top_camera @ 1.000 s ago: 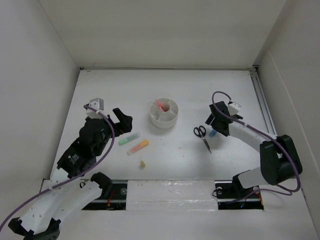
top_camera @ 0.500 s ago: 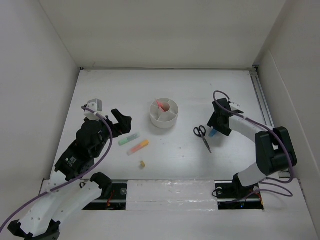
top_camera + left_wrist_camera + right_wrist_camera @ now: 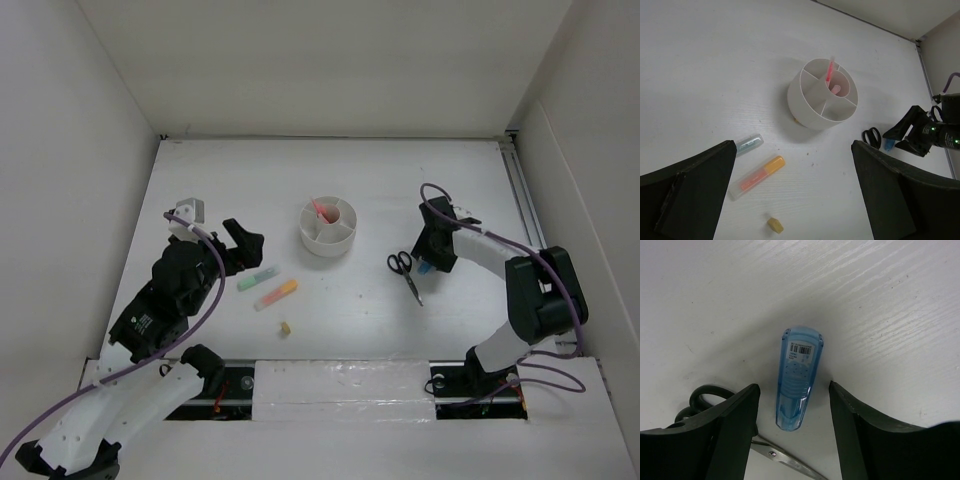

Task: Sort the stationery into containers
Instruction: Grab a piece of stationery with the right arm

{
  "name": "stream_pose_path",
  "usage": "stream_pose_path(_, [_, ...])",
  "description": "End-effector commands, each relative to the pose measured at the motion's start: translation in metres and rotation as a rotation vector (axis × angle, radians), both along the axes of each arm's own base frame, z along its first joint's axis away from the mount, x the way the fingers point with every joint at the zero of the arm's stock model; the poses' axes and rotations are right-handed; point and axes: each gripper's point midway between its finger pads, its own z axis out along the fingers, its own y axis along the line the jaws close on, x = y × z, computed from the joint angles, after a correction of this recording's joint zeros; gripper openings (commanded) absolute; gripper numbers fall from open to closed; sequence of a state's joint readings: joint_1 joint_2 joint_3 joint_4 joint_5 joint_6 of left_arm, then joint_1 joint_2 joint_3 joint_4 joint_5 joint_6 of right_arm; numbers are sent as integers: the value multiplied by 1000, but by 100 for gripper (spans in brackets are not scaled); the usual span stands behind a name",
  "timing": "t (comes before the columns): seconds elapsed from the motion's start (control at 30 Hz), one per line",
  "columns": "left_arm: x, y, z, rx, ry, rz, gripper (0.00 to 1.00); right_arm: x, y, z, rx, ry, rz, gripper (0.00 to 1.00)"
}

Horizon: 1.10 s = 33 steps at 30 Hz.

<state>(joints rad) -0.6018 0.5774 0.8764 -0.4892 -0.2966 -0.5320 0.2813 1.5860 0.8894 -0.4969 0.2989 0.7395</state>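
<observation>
A blue highlighter (image 3: 797, 380) lies flat on the table between the fingers of my right gripper (image 3: 794, 387). The jaws are open, with a gap on each side of it. Black-handled scissors (image 3: 405, 272) lie just left of that gripper (image 3: 431, 256). The round white organizer (image 3: 328, 226) stands mid-table with a pink pen (image 3: 830, 70) in it. A green highlighter (image 3: 258, 277), an orange highlighter (image 3: 276, 294) and a small yellowish eraser (image 3: 285, 327) lie left of centre. My left gripper (image 3: 243, 245) hovers wide open and empty above the green highlighter.
White walls enclose the table on the left, back and right. A metal rail (image 3: 525, 200) runs along the right edge. Both arm bases sit at the near edge.
The right gripper's jaws have narrowed around the blue highlighter, and its arm has drawn slightly inward. The left arm shifted a little and then held still.
</observation>
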Motion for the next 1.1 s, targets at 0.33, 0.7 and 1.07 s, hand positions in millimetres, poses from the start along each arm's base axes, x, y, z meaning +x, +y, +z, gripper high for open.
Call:
stream_pose_path(0.33, [-5,0,34,-54,-96,-27,99,7,-8,6,13,25,-3,55])
stream_pose_path(0.7, [-7,-3,34,-49,-95,-47,99,9,-10,6,13,30,9,0])
stream_pose_path(1.07, [-8,-2,38,-64,-118,-47,99,49,28,83,51,-317,262,0])
